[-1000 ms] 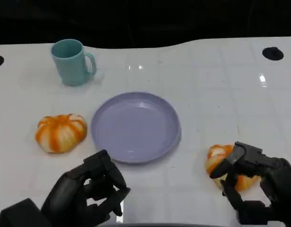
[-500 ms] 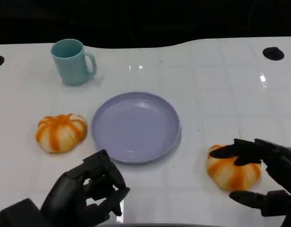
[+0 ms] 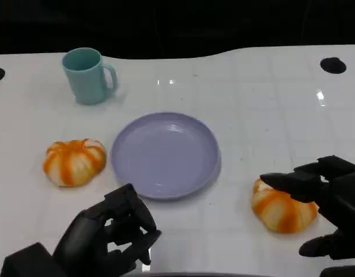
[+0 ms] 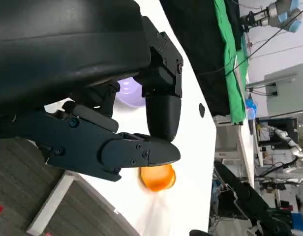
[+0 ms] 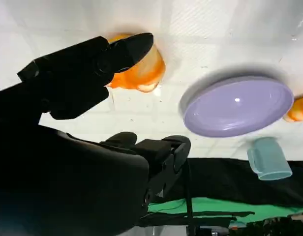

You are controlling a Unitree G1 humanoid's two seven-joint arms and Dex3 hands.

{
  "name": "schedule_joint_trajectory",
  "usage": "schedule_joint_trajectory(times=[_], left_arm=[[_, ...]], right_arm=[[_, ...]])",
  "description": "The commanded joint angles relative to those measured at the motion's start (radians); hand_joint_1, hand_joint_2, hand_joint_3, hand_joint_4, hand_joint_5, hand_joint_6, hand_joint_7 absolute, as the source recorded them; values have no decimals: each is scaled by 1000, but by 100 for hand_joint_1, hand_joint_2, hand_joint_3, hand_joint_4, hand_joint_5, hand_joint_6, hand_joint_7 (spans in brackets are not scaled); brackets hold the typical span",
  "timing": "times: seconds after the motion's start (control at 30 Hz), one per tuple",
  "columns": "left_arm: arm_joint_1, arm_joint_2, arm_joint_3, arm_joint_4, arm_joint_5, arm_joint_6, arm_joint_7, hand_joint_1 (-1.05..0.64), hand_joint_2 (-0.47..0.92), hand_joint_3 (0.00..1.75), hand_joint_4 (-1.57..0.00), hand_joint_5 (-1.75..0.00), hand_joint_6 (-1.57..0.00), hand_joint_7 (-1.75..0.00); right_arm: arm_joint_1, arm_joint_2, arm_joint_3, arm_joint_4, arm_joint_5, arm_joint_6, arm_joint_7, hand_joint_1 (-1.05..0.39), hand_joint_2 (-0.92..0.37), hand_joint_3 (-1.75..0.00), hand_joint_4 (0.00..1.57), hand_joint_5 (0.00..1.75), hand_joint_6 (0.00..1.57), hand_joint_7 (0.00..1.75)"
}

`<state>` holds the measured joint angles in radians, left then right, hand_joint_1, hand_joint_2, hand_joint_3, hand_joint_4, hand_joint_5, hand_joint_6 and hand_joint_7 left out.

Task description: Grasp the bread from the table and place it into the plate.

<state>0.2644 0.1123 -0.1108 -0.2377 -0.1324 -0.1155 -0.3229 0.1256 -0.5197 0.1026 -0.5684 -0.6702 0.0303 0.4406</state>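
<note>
Two orange-and-white bread rolls lie on the white table. One bread (image 3: pixel 74 162) is left of the lilac plate (image 3: pixel 165 154); the other bread (image 3: pixel 281 209) is right of it, also seen as the bread (image 5: pixel 141 73) and bread (image 4: pixel 158 178). My right hand (image 3: pixel 330 208) hovers at the right bread's right side with fingers (image 3: pixel 293 183) spread over its top edge and thumb below; it holds nothing. From the wrist, my right hand (image 5: pixel 82 73) has a fingertip over the roll. My left hand (image 3: pixel 111 234) hovers near the front edge, fingers curled in on nothing.
A teal mug (image 3: pixel 88 75) stands at the back left, beyond the plate. The plate (image 5: pixel 237 105) has nothing on it. Black round holes mark the table's far corners. The table's front edge runs just below both hands.
My right hand's fingers, curled over the right bread a second ago, have spread apart, and the hand has drawn back to the right. The bread stays put. My left hand has not moved.
</note>
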Motion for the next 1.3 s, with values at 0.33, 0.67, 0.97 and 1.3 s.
schedule_joint_trajectory(times=[0.33,0.67,0.97,1.3], left_arm=[[10,-7,-2,-15,9,-1,11,-56,92,40,-69,-175,-47,-175],[18,-8,-3,-30,14,5,14,-57,92,40,-70,-175,-48,-175],[33,-9,-8,-58,12,18,20,-57,92,40,-69,-175,-47,-174],[42,-9,-15,-81,14,33,28,-54,92,41,-65,-175,-44,-175]], right_arm=[[-164,23,127,264,-167,1,-66,-42,-77,-1,13,48,42,3],[-283,58,209,499,-203,37,-80,-45,-86,-1,23,31,45,1],[-372,113,272,689,-207,81,-129,-46,-92,-2,38,26,55,3],[-488,236,245,936,-136,104,-353,-33,-92,-8,73,41,85,12]])
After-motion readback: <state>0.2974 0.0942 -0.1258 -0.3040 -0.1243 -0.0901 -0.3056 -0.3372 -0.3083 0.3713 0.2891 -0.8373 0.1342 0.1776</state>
